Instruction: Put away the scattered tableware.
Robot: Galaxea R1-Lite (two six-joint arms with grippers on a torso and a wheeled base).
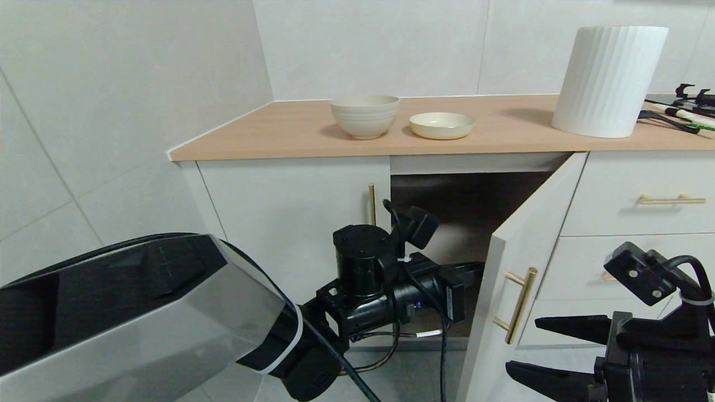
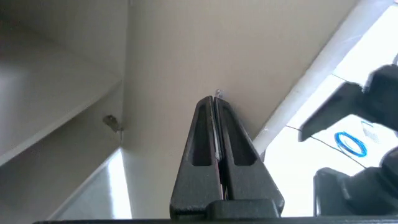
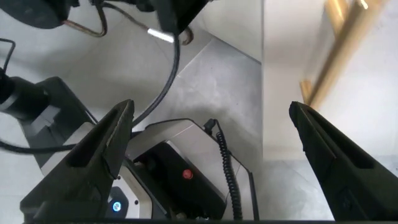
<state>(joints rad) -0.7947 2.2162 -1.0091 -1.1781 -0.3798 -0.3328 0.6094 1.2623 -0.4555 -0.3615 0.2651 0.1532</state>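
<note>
Left gripper (image 2: 217, 102): jaws closed together, inside the cabinet left of the open door (image 1: 530, 223).
Bowl (image 1: 365, 115), small dish (image 1: 442, 124): on the counter (image 1: 268, 134), above and left of the door, well apart from both jaws.
Right gripper (image 1: 522, 343): jaws wide open, low, right of the door.

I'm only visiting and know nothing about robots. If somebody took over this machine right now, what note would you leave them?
Left tool: shut on nothing, inside the open white cupboard under the wooden countertop.
Right tool: open, empty, low beside the cupboard's swung-out door.
Things: the beige ribbed bowl and the pale yellow shallow dish sit side by side on the countertop, not touching.
Done: cupboard door open.
To do: both pieces, neither yet put away.
</note>
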